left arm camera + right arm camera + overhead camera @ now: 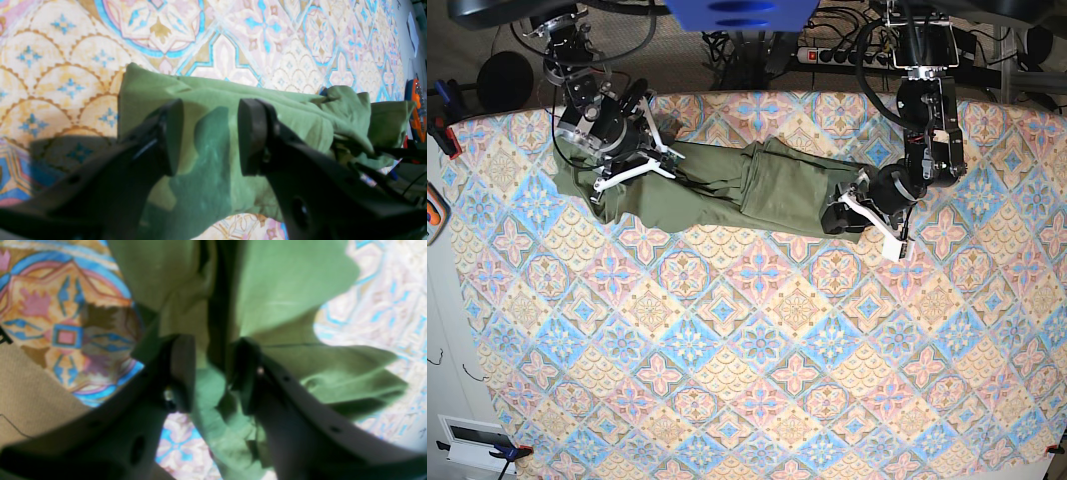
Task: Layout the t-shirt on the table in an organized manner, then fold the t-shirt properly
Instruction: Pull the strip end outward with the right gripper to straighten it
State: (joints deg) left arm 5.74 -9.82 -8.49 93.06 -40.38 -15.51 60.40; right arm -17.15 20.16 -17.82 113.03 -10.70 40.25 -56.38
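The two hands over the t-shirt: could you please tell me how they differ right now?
The left hand hovers with fingers well apart over the t-shirt's flat end. The right hand stands narrower, with bunched fabric between its fingers. Both are over opposite ends of the shirt on the table.

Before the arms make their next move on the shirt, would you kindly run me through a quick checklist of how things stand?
1. T-shirt wholly on the table: ok, it lies along the far edge.
2. Shirt spread flat: not ok, it is bunched into a long band with folds in the middle.
3. Left end effector free of fabric: ok, its pads stand apart above the cloth with nothing between them.
4. Right end effector let go of the shirt: cannot tell, the pads stand apart but cloth hangs between them.
5. Sleeves and neck located: cannot tell, the folds hide them.
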